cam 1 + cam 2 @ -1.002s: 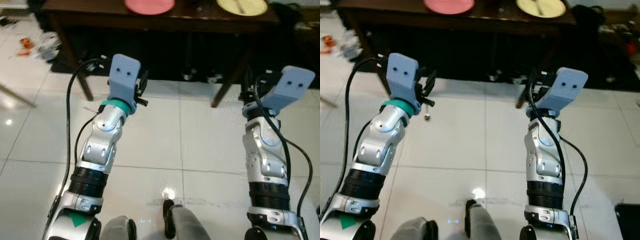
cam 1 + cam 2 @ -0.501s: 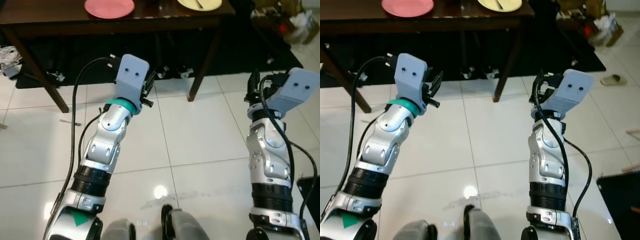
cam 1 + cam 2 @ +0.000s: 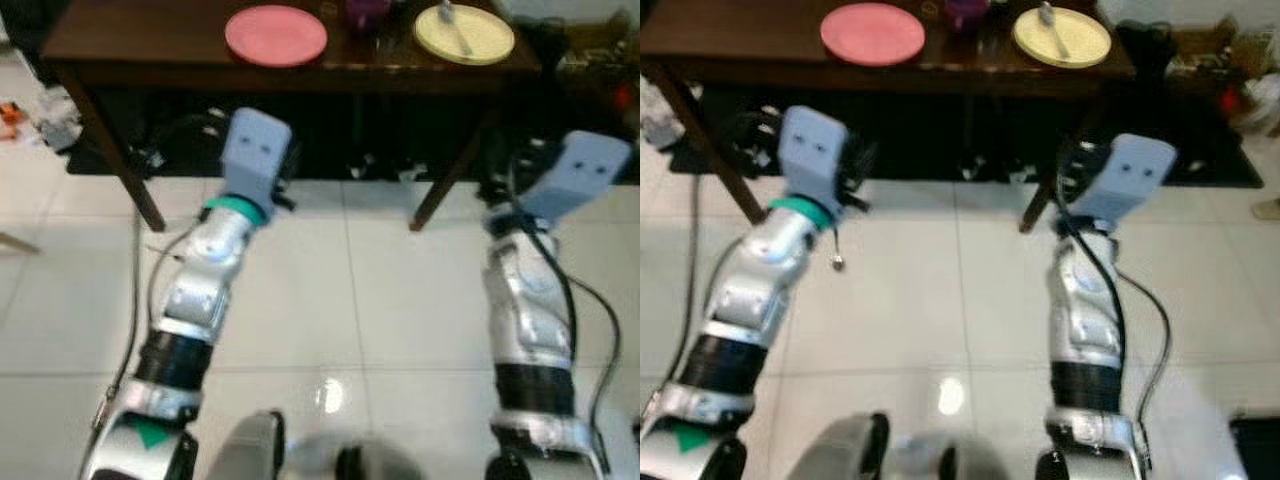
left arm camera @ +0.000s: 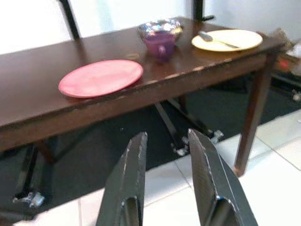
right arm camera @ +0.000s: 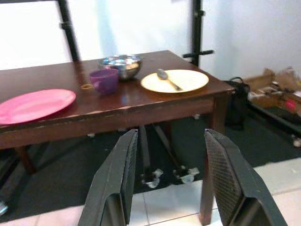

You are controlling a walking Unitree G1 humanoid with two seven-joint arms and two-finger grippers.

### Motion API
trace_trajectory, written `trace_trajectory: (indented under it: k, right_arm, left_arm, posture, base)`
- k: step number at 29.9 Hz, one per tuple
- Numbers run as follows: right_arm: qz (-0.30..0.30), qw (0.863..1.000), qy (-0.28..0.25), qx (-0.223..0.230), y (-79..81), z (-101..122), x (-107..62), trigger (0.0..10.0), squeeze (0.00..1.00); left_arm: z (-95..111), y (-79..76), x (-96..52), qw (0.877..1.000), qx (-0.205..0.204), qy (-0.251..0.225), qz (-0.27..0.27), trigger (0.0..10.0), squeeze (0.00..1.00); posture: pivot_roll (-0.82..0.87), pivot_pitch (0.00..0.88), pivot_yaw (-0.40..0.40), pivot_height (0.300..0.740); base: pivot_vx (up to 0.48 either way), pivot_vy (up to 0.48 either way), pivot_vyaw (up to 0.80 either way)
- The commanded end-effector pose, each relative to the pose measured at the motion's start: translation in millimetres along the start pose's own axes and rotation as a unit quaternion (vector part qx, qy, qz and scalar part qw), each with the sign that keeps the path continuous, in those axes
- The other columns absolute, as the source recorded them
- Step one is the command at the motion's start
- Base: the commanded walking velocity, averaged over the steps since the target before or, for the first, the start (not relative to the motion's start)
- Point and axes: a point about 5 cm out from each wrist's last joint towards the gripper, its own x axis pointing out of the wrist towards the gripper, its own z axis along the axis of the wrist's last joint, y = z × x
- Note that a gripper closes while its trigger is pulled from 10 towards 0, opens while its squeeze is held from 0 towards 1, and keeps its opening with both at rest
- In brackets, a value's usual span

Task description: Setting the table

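Note:
A dark brown table (image 3: 130, 40) stands ahead of me. On it are a pink plate (image 3: 276, 35), a purple cup (image 5: 104, 80), a metal bowl (image 5: 120, 65) and a yellow plate (image 3: 465, 35) with a spoon (image 3: 1048, 20) lying on it. Both arms are raised in front of the table's near edge. My left gripper (image 4: 167, 136) points toward the pink plate; it is open by a narrow gap and holds nothing. My right gripper (image 5: 171, 134) is open wide, empty, and aimed toward the yellow plate.
Table legs (image 3: 440, 185) stand on white tiles, with dark wheeled bases (image 5: 181, 175) underneath. A small utensil-like thing (image 3: 837, 260) lies on the floor by my left arm. Clutter (image 3: 45, 120) sits at the left, boxes (image 5: 277, 89) and a black bag (image 5: 237, 94) at the right.
The whole picture has shifted and blurred, so the camera moved; more of the tabletop shows now. Both arms keep the same raised pose and the grippers stay open.

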Motion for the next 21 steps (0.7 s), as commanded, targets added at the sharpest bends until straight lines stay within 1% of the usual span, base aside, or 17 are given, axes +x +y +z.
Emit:
trace_trajectory:
  k: [1,8,10,18,20,21]
  right_arm:
    - [-0.021,1.000,0.009,-0.004,-12.1,-3.7,-3.1,10.0,0.00]
    - [-0.023,1.000,0.008,-0.005,-13.1,-3.3,-3.0,10.0,0.00]
    - [-0.024,1.000,0.006,-0.006,-13.0,-3.2,-3.0,10.0,0.00]
    - [-0.022,1.000,0.005,-0.007,-11.9,-3.6,-3.3,10.0,0.00]
    - [-0.003,1.000,0.004,-0.001,-6.4,-2.9,-3.5,10.0,0.00]
    - [-0.003,1.000,0.004,-0.001,-6.4,-2.9,-3.5,10.0,0.00]
  left_arm:
    - [-1.7,-10.6,0.9,1.000,0.001,0.003,-0.020,10.0,0.00]
    - [-1.8,-11.4,0.9,1.000,0.002,0.003,-0.024,10.0,0.00]
    - [-2.0,-11.6,1.0,1.000,0.003,0.003,-0.026,10.0,0.00]
    - [-2.2,-11.5,1.0,1.000,0.003,0.003,-0.026,10.0,0.00]
    - [-2.4,-10.9,0.9,1.000,0.011,0.002,-0.023,10.0,0.00]
    - [-2.4,-10.9,0.9,1.000,0.011,0.002,-0.023,10.0,0.00]
  posture:
    - [0.11,0.096,0.040,0.740]
    - [0.11,0.094,0.041,0.740]
    - [0.11,0.094,0.042,0.740]
    - [0.11,0.094,0.042,0.740]
    - [0.11,0.097,0.044,0.740]
    - [0.11,0.097,0.044,0.740]
  base:
    - [0.480,0.000,-0.80]
    - [0.480,0.000,-0.80]
    - [0.480,0.000,-0.43]
    - [0.480,0.000,0.00]
    - [0.480,0.000,0.00]
    - [0.480,0.000,0.00]
